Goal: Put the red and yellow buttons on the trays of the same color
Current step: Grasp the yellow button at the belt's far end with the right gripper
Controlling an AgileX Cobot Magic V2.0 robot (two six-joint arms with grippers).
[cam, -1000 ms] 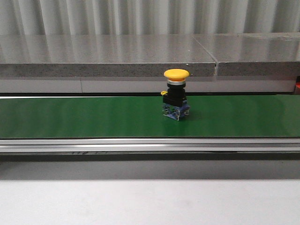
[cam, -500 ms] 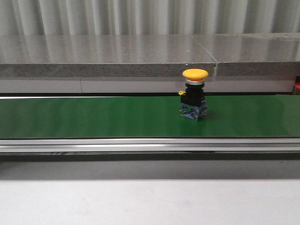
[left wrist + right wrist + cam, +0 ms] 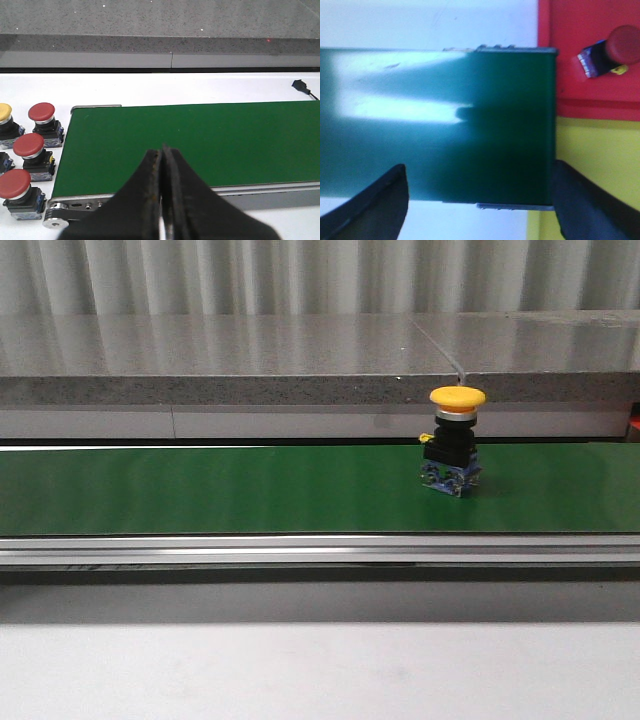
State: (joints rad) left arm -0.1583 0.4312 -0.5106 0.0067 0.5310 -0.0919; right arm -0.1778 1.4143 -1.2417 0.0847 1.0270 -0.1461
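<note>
Conveyor scene, three views. In the front view you see a yellow button point(image 3: 456, 440) standing upright on the green belt point(image 3: 220, 490), right of centre, with a grey ledge point(image 3: 230, 360) behind it. No tool touches it.

Your left tool point(image 3: 161, 165) hangs over the belt's near end with its fingers pressed together — closed on nothing. Beside that end, on the white surface point(image 3: 200, 87), wait three red buttons point(image 3: 28, 145) and one more yellow one point(image 3: 5, 111) at the frame's edge, all upright and untouched.

Your right tool point(image 3: 477, 195) hovers over the belt's other end with its two fingers point(image 3: 375, 210) spread wide, nothing between them. Just past the belt's end lie a red tray point(image 3: 590, 60) and a yellow tray point(image 3: 590, 170), side by side. One red button point(image 3: 615, 47) stands upright on the red tray; what you can see of the yellow tray holds nothing.

Judging by this, the task is at an early stage — one red is placed, one yellow sits on the belt unplaced, and at least four more wait by the left end.
</note>
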